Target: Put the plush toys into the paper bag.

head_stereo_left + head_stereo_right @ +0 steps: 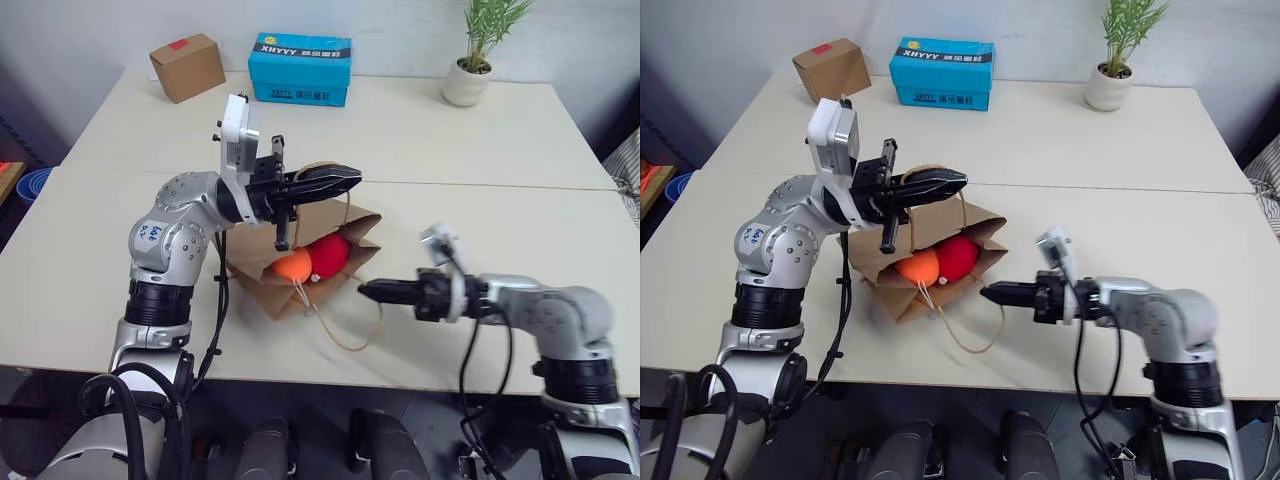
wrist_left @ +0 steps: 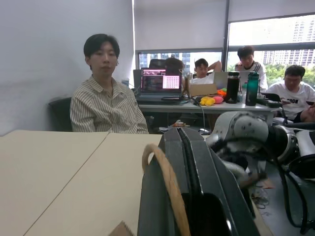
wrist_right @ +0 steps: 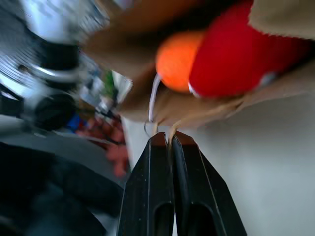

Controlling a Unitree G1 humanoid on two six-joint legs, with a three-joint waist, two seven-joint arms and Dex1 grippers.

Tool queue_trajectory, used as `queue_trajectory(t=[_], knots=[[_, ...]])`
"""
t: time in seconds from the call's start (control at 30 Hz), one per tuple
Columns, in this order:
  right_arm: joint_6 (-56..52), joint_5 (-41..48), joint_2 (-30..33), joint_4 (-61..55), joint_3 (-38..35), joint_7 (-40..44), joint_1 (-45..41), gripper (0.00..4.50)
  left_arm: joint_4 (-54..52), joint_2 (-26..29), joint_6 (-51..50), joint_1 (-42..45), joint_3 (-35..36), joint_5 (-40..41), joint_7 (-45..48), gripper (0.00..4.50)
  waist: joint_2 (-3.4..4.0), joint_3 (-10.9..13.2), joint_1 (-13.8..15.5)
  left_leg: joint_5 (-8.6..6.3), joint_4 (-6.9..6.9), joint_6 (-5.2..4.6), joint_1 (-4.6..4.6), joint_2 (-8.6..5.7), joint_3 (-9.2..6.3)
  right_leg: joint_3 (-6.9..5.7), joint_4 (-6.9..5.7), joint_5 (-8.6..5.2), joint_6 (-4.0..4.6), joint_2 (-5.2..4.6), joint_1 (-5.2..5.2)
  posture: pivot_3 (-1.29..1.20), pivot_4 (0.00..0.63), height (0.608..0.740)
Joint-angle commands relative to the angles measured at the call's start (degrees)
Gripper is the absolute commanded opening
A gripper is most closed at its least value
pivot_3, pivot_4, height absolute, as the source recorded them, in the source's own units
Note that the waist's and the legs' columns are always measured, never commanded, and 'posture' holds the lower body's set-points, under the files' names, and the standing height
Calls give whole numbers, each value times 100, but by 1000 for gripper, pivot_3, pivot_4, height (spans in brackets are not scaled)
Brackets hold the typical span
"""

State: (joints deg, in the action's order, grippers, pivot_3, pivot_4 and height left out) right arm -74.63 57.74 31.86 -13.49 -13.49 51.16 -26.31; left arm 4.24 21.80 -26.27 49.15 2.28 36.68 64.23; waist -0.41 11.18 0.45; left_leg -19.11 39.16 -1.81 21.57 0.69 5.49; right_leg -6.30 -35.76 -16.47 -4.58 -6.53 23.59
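Note:
The brown paper bag (image 1: 258,280) lies on its side mid-table, its mouth facing right. Inside the mouth sit both plush toys, the red one (image 1: 331,255) and the orange one (image 1: 292,266) side by side. My left gripper (image 1: 347,180) hovers over the bag, shut, with the upper cord handle (image 2: 165,172) looped over its fingers, and holding the mouth up. My right gripper (image 1: 364,290) is level just outside the mouth, shut on the lower cord handle. In the right wrist view its tips (image 3: 166,137) point at the red toy (image 3: 231,54) and the orange toy (image 3: 177,59). The lower handle loop (image 1: 345,340) hangs from its fingertips.
At the table's back stand a small cardboard box with a red sticker (image 1: 187,66), a blue box (image 1: 300,68) and a potted plant (image 1: 470,75). Several people (image 2: 106,98) sit at desks beyond the table in the left wrist view.

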Motion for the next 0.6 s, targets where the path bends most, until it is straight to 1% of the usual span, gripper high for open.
queue_trajectory(t=[0.03,0.13,0.23,0.33,0.4,0.5,0.53,0.6], knots=[[-510,1150,441,-288,-1041,-313,-5,80,237,130,339,224,247,-98,-23,0,0,0,0,0,0,0,-1,0,0,0,0,0,0,0,0,0,150,740],[-519,1573,713,-207,-1480,-756,-78,80,629,156,614,426,291,-216,-3,0,-1,0,13,-1,-1,-1,0,1,0,0,1,0,0,-1,0,0,150,740],[-377,2028,787,21,-1787,-1286,-275,80,1066,122,939,660,280,-361,51,0,-1,1,14,-2,-1,-3,-1,0,4,1,1,0,0,0,1,0,150,740],[-187,2317,718,108,-1828,-1724,-351,80,1453,44,1266,823,221,-520,121,0,-1,1,25,-2,-3,-3,-1,1,7,2,1,0,0,1,2,0,150,740],[-52,2385,640,23,-1716,-1933,-269,80,1657,-2,1416,883,163,-613,207,0,-1,1,34,-2,-3,-3,-1,0,8,0,2,0,0,3,2,0,150,740],[261,2450,373,-39,-1620,-2454,-145,0,1742,92,1390,863,76,-732,347,576,-5,2,43,-2,-3,-3,0,0,10,1,2,1,-1,4,2,0,150,740],[347,2712,290,16,-1643,-2683,-134,0,1686,161,1323,828,71,-744,379,842,-5,3,40,-2,-3,-3,0,0,11,1,2,1,-2,5,3,0,150,740],[484,3010,259,-184,-1659,-2697,-73,406,1524,341,1236,722,97,-767,443,1472,-5,3,34,-2,-3,-3,1,0,13,3,1,1,-2,6,6,0,150,740]])
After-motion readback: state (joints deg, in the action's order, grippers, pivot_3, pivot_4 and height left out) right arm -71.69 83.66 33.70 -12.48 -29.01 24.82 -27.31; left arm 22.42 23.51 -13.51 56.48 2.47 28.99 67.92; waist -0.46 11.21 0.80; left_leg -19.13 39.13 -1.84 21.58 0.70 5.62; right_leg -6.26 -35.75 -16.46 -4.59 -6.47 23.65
